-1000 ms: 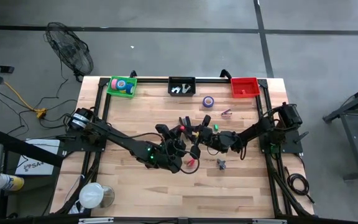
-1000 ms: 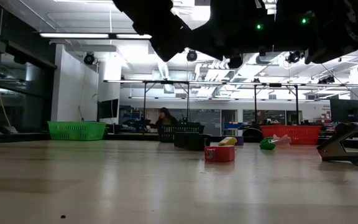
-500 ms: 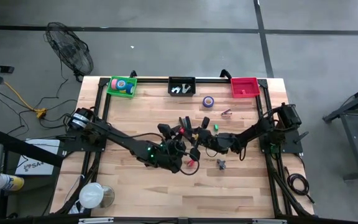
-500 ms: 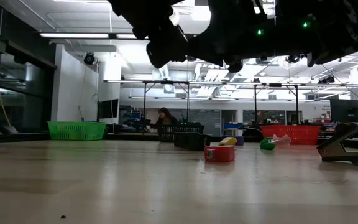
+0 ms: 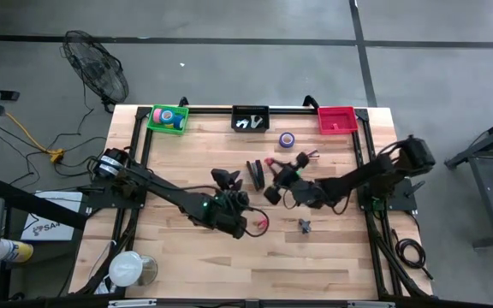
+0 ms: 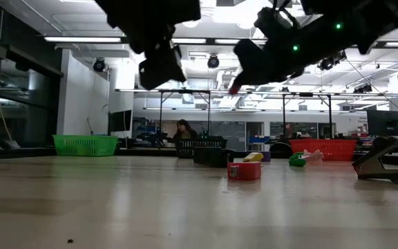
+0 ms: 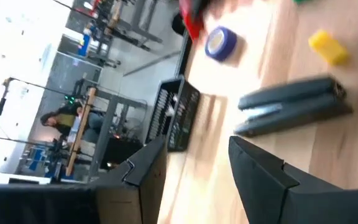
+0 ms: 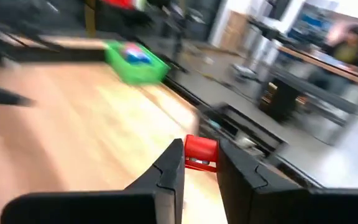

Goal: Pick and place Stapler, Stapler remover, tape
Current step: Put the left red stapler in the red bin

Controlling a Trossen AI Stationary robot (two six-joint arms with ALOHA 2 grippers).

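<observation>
Right gripper is pinching a small red object between its fingers, jaws nearly together, hovering above the middle of the tabletop; in the high view it is sitting just short of the purple tape. I cannot tell what kind of object the red one is. Left gripper is hanging partly open and holding nothing, over the centre of the tabletop; its two dark fingers are standing apart, pointing toward the stapler.

Tape count: one purple roll is lying alone on the wood toward the far edge, between the black basket and the red basket; the left wrist view is showing it as a blue-purple ring. More rolls are sitting inside the green basket at the far left corner; their exact number is not readable there.

Stapler count: one dark stapler is lying on its side at the centre, seen in the high view just beside the left gripper.

Baskets: three along the far edge, namely green, black and red. Pale metal pieces are lying inside the black basket.

One small grey item is lying toward the near right of centre, apart from both grippers.
</observation>
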